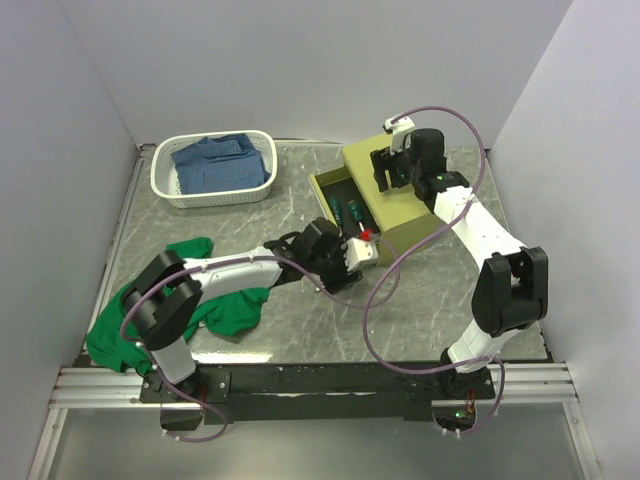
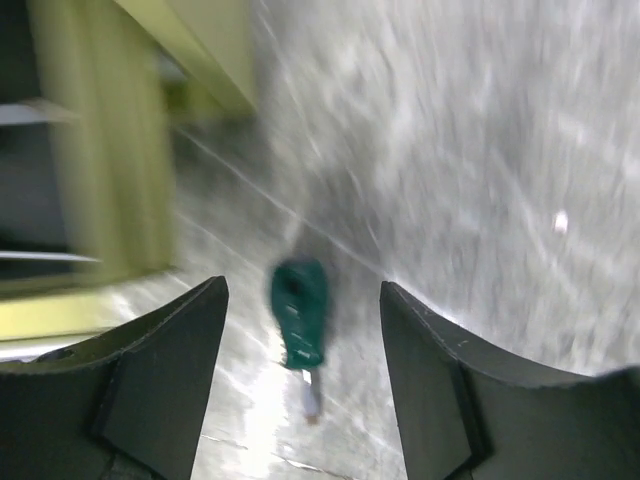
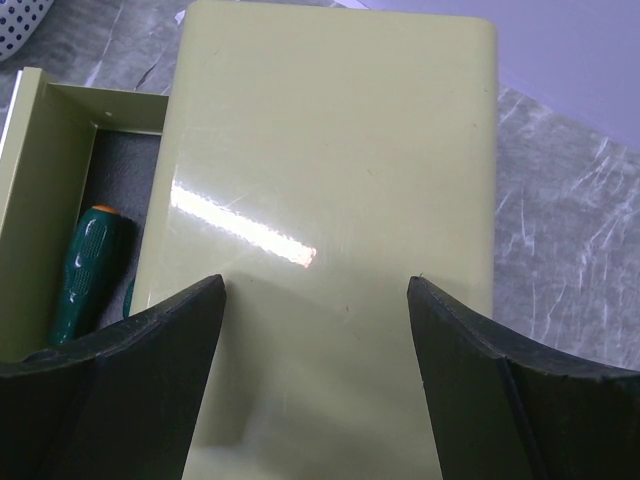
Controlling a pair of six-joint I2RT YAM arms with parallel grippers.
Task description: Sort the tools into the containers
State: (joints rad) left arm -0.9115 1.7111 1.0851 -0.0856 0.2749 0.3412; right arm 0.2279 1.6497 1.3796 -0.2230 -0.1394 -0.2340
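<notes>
A stubby green-handled screwdriver (image 2: 299,315) lies on the marble table, blurred in the left wrist view. My left gripper (image 2: 302,290) hovers over it, open, its fingers either side and apart from it. In the top view that gripper (image 1: 338,262) sits just in front of the olive-yellow tool chest (image 1: 395,200). The chest's drawer (image 1: 325,190) is pulled out, with green-handled screwdrivers (image 1: 347,211) inside; one of them (image 3: 88,270) shows in the right wrist view. My right gripper (image 3: 315,285) is open above the chest's flat top (image 3: 330,150) and holds nothing. From above it (image 1: 390,172) is over the chest's far end.
A white lattice basket (image 1: 165,180) holding blue cloth (image 1: 220,160) stands at the back left. A green cloth (image 1: 225,305) lies under the left arm near the front left. Walls close in the table on three sides.
</notes>
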